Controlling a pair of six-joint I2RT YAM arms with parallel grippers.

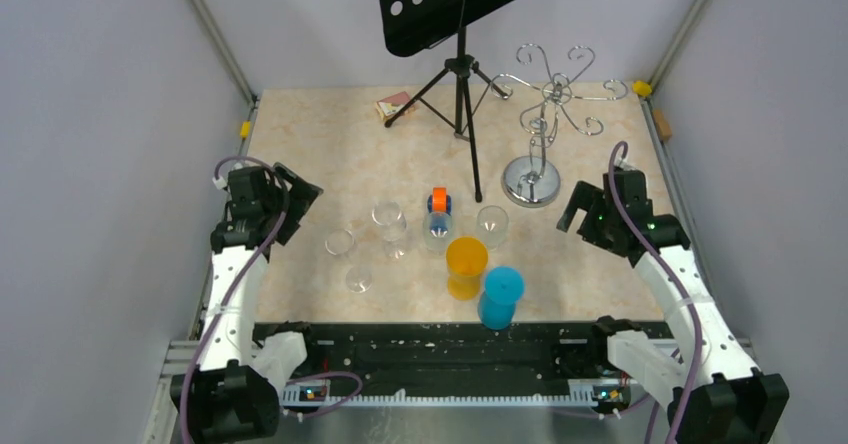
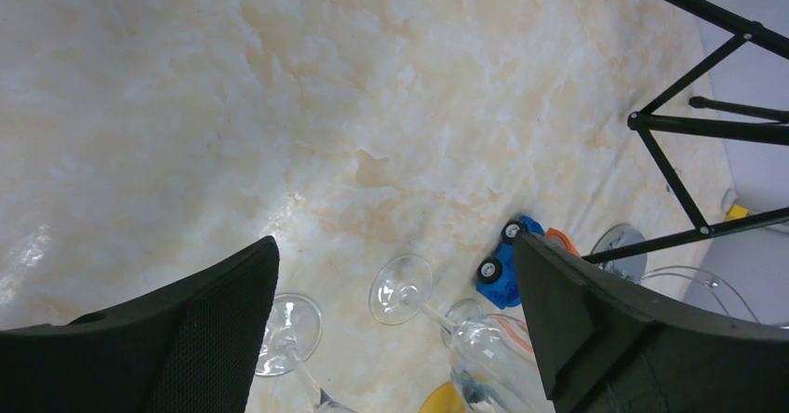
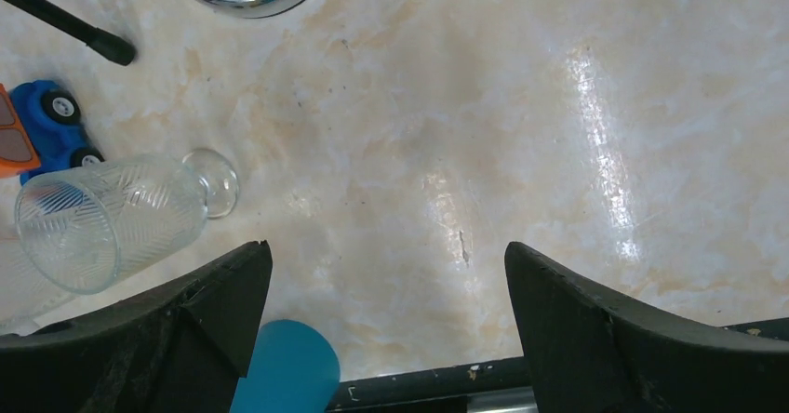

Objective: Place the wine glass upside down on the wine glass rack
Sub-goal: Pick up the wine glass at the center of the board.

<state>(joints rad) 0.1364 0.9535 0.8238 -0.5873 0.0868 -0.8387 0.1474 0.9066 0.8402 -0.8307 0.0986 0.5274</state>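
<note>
Marble-pattern bench [image 1: 340, 144] | left tool [image 1: 296, 189] and right tool [image 1: 578, 212] spread apart, nothing held | wine glass [image 1: 388, 219] judged fragile, slippery (stem to be gripped)

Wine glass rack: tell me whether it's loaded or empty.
Empty. The wine glass rack has bare hook arms; a wine glass stands on the table.

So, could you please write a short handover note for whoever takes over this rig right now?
Left gripper: open, empty.
Right gripper: open, empty.
Wine glasses: standing upright mid-table, none gripped.
Wine glass rack: far right of the table, nothing hanging on its hooks.
Done: nothing yet.
Left: grasp a glass, turn it upside down and hang it on the rack.
</note>
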